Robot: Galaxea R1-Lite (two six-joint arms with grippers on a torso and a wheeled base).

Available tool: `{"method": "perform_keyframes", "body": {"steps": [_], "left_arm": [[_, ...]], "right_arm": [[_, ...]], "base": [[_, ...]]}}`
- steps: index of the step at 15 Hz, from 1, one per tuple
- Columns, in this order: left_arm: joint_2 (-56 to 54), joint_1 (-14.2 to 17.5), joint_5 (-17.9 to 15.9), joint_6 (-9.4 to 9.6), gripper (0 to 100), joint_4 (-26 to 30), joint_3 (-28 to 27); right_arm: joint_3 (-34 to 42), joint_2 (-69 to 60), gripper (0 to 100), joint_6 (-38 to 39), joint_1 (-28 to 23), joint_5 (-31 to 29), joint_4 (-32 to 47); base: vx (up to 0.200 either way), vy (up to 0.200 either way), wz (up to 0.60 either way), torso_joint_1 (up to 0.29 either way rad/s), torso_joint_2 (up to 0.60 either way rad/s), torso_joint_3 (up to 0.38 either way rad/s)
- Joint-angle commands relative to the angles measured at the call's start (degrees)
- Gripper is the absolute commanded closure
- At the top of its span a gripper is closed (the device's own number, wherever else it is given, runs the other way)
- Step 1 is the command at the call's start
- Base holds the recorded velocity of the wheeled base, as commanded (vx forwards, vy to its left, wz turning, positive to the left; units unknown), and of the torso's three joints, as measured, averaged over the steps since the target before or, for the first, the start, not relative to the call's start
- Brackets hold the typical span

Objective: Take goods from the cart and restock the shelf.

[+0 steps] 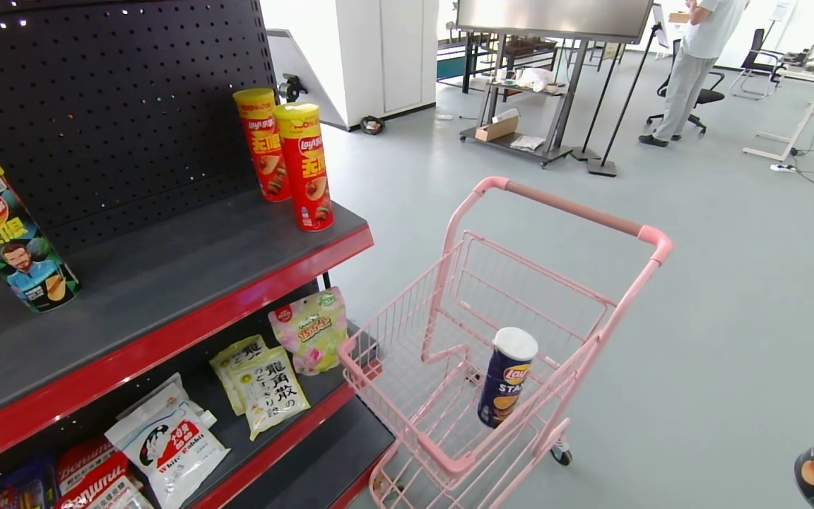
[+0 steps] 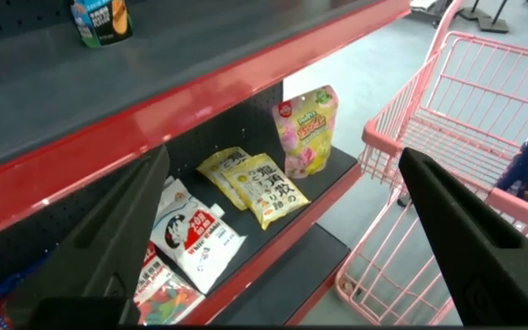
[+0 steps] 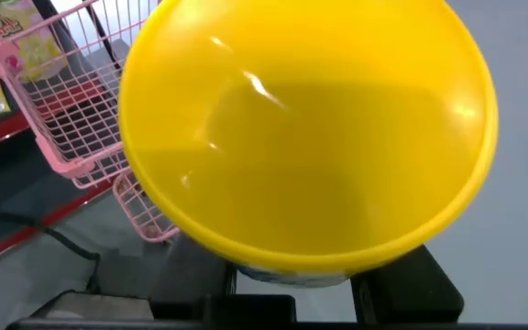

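Since the yellow-lidded can (image 3: 305,128) hangs off the floor at the robot's right side, outside the cart (image 1: 569,208), the step in hand looks like the carry: one item is out of the basket and not yet on the shelf (image 1: 167,268).

The next move, as I judge it, calls for swinging that can across to the shelf's top deck. It should go down upright on the bare stretch between the green can (image 1: 8,237) at the left and the two red cans (image 1: 294,159) at the far end. It must clear the red front lip and knock none of the standing cans.

The right pincer (image 3: 305,293) grips the can by its body, below the lid. The lid hides most of the fingers, and dark parts show on either side beneath it, so the jaws appear spread to the can's width.

The left pincer (image 2: 284,174) is spread wide and holds nothing. It hangs in front of the lower tier, near the snack bags (image 2: 264,183) and touching none of them.

A dark blue can (image 1: 507,378) stands in the cart, presumably the next item to fetch.
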Motion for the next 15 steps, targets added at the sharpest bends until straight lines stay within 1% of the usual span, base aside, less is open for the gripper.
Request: {"method": "perform_keyframes", "body": {"steps": [1, 9, 11, 14, 15], "left_arm": [[0.07, 0.02, 0.0, 0.0, 0, 0.01, 0.0], [0.07, 0.02, 0.0, 0.0, 0, 0.01, 0.0], [0.07, 0.02, 0.0, 0.0, 0, 0.01, 0.0], [0.07, 0.02, 0.0, 0.0, 0, 0.01, 0.0], [0.07, 0.02, 0.0, 0.0, 0, 0.01, 0.0]], "right_arm": [[-0.19, 0.94, 100, -0.01, 0.02, 0.14, -0.14], [-0.54, 3.05, 100, 0.07, -0.06, 0.05, -0.32], [-0.45, 3.75, 100, 0.07, 0.02, 0.14, -1.72], [-0.54, 4.9, 100, -0.01, -0.33, -0.3, -3.39], [-0.37, 4.98, 100, -0.01, -0.85, -0.22, -3.39]], "base": [[0.0, 0.0, 0.0, 0.183, -0.41, -0.251], [0.0, 0.0, 0.0, 0.166, -0.37, -0.22], [0.0, 0.0, 0.0, 0.158, -0.35, -0.195], [0.0, 0.0, 0.0, 0.031, -0.07, -0.036], [0.0, 0.0, 0.6, 0.007, -0.01, -0.007]]}}
